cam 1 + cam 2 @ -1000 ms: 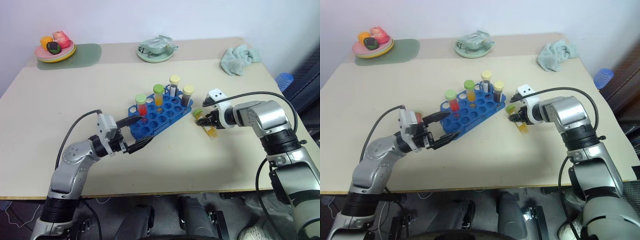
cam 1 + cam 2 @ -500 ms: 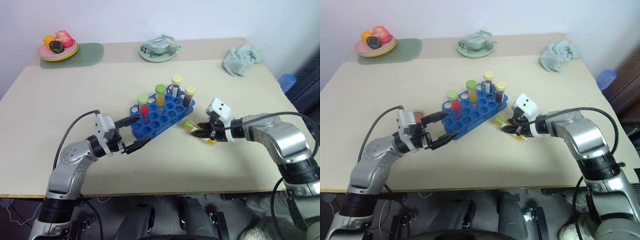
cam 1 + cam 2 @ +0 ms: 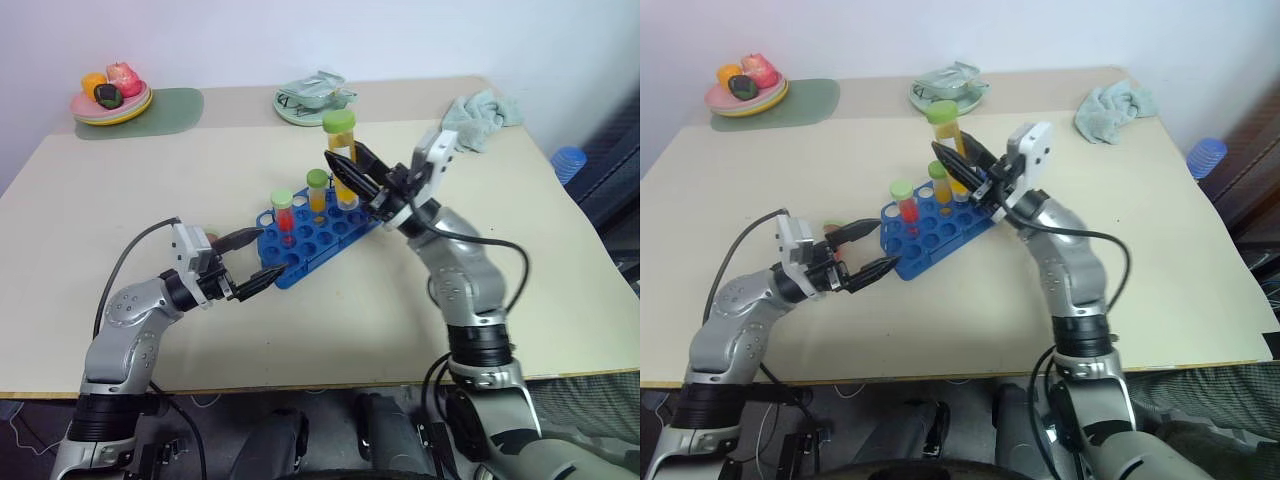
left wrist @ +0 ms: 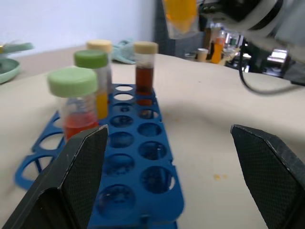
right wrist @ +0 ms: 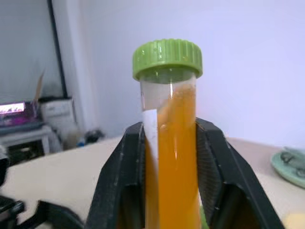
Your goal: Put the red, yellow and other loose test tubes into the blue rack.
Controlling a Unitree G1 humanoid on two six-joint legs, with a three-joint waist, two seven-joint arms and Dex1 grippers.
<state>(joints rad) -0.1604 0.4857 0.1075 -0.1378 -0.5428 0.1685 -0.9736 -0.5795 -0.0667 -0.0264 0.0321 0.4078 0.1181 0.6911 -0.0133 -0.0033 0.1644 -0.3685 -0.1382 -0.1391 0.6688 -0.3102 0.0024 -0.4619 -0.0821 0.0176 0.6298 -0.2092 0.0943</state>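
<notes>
Counting four capped tubes already stood in the blue rack, one yellow test tube (green-capped) is clamped by the right gripper above it, not yet seated, while the left gripper is held wide open at the rack's near end.

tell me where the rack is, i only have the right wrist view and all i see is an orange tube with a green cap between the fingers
observer: the blue rack lies on the table below the right gripper. Your tube is held upright, raised near the rack's far end.
operator: any free holes
observer: plenty. Four tubes stand in the far rows, among them a red tube. The near rows are free.
operator: left arm in the way
observer: the left gripper is open, low at the rack's near end, away from your tube.
</notes>
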